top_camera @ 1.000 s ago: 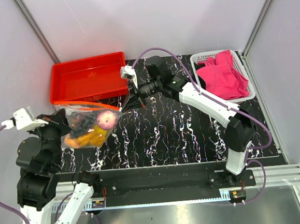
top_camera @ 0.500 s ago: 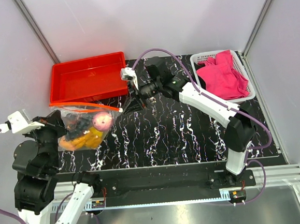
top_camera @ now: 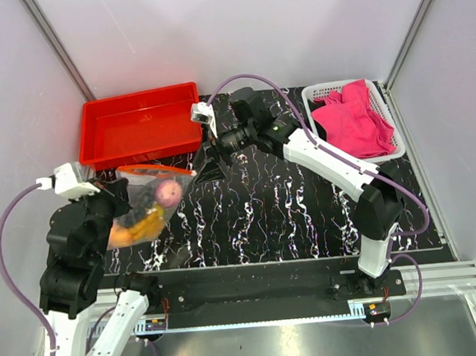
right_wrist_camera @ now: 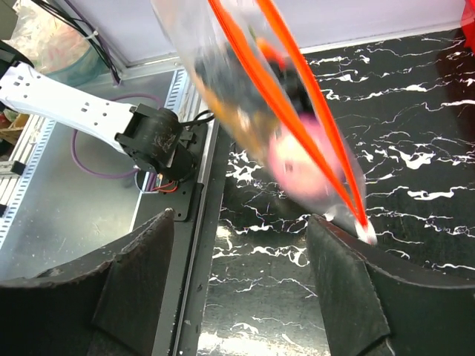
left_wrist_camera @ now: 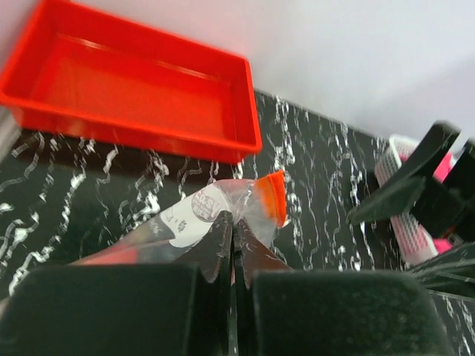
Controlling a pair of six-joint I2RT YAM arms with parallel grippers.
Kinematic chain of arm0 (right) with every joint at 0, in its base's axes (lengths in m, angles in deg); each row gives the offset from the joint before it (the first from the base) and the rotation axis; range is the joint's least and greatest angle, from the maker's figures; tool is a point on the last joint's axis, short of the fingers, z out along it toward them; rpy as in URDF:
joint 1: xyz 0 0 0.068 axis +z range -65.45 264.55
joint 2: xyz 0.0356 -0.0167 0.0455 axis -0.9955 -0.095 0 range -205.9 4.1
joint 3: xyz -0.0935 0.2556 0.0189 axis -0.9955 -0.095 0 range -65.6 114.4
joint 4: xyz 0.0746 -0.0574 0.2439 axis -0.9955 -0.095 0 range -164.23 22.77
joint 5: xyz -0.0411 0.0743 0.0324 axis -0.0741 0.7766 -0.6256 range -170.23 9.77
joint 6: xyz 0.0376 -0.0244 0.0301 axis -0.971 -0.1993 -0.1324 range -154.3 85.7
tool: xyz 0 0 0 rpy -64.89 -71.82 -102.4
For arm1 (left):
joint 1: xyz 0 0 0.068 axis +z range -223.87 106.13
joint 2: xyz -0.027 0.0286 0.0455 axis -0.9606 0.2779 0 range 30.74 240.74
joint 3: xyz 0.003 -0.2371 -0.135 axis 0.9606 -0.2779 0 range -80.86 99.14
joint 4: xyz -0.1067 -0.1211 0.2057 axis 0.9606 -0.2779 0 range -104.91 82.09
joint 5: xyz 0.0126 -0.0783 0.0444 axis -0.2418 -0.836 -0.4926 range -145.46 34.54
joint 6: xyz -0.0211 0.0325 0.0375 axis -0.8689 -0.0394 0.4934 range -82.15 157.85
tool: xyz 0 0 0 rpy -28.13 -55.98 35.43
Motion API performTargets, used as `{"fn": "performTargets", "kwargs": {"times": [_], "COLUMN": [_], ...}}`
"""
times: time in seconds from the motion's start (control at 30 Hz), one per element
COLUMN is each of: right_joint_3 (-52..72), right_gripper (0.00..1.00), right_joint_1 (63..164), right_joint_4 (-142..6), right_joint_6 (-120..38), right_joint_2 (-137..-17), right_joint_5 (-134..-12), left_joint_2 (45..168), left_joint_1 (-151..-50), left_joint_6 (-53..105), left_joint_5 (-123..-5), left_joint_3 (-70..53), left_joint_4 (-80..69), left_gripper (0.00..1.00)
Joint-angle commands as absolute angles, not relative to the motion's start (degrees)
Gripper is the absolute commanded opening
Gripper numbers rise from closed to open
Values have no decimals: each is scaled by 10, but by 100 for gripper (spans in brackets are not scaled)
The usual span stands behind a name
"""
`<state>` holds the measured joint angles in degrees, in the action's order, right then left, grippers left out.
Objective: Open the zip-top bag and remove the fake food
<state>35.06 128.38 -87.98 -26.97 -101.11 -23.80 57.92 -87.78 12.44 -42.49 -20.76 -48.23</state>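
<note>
The zip-top bag (top_camera: 147, 200) hangs clear of the table, pinched at its left edge by my left gripper (top_camera: 117, 197), which is shut on the plastic (left_wrist_camera: 215, 216). Fake food sits inside: a pink ball (top_camera: 170, 191), dark purple pieces and yellow-orange pieces (top_camera: 139, 225). In the right wrist view the bag (right_wrist_camera: 256, 96) shows its two orange zip strips parted, with the pink ball (right_wrist_camera: 304, 167) below them. My right gripper (top_camera: 209, 165) stands open just right of the bag's corner, nothing between its fingers (right_wrist_camera: 241, 222).
A red plastic tray (top_camera: 137, 103) stands at the back left, behind the bag. At the back right is a white basket (top_camera: 318, 93) holding a pink cloth (top_camera: 350, 120). The black marbled mat (top_camera: 290, 215) covers the table.
My right gripper has opened and let go of the bag's right corner. The left arm has swung the bag down and to the right, so it now hangs from the left gripper alone.
</note>
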Motion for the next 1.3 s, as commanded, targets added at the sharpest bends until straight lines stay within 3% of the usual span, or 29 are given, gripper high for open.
{"fn": "performTargets", "kwargs": {"times": [0.0, 0.37, 0.63, 0.77, 0.97, 1.27], "right_joint_3": [373, 375, 379, 384, 379, 384], "right_gripper": [80, 81, 80, 70, 66, 49], "right_joint_1": [1289, 1289, 1290, 1290, 1295, 1296], "right_joint_4": [-846, -844, -839, -841, -842, -858], "right_joint_6": [-285, -289, -293, -294, -281, -271], "right_joint_2": [-1022, -1020, -1022, -1035, -1037, -1052], "right_joint_5": [-245, -303, -278, -255, -230, -226], "left_joint_2": [586, 602, 614, 615, 628, 635], "left_joint_1": [-876, -876, -876, -876, -876, -876], "left_joint_6": [108, 105, 124, 123, 123, 111], "left_joint_5": [-486, -572, -649, -656, -664, -678], "left_joint_3": [-211, -233, -243, -241, -232, -221], "left_joint_4": [-436, -422, -425, -425, -418, -396], "left_gripper": [0, 0, 0, 0, 0, 0]}}
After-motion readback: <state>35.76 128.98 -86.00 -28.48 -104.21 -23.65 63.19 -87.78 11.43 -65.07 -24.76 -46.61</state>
